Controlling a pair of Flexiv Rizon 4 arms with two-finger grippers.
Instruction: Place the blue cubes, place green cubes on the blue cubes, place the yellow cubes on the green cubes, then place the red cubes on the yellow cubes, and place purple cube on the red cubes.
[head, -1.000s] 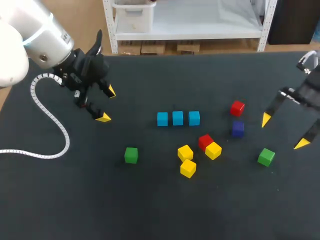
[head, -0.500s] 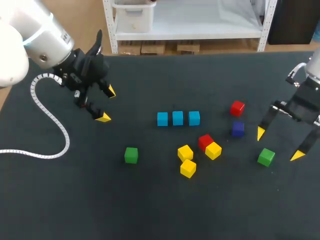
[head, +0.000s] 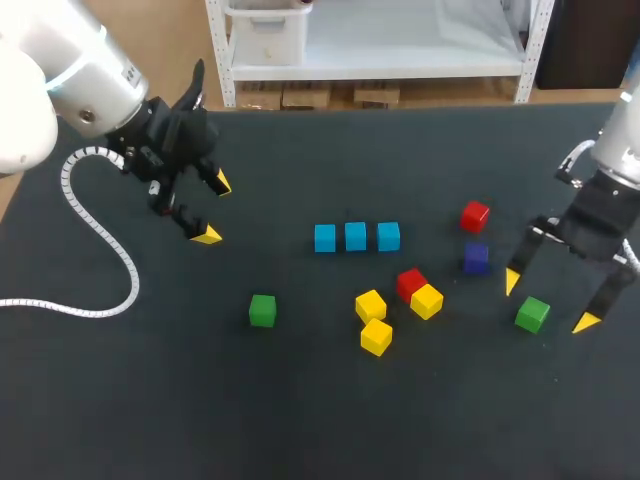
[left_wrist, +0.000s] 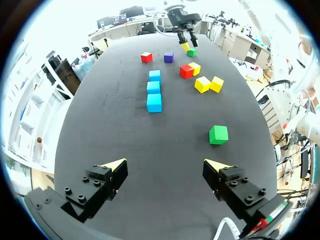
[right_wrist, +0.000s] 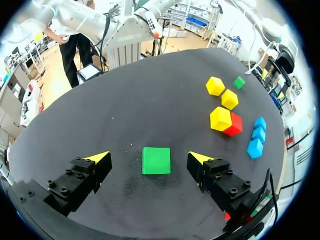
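The right gripper (head: 549, 302) has swung in from the right edge and dropped toward the lower right. Its yellow-tipped fingers now stand spread wide on either side of the green cube (head: 532, 314). In the right wrist view that cube (right_wrist: 156, 160) lies flat on the bench (head: 300, 420) squarely between the tips, with dark bench showing on each side, so nothing is gripped. At the upper left, the left gripper (head: 215, 210) has not budged; its fingers are released, wide apart, with nothing between them. The small dark marking on the left arm (head: 80, 70) is too small to read. No cube has shifted. The blue cubes (head: 355, 236) hold their tight row of three at centre. The other green cube (head: 262, 310) sits alone at lower left of them. Three yellow cubes (head: 370, 305) cluster below the row, one of them touching a red cube (head: 410, 283). To the right, the second red cube (head: 475, 215) sits just above the purple cube (head: 475, 257), both near the right gripper's inner finger.
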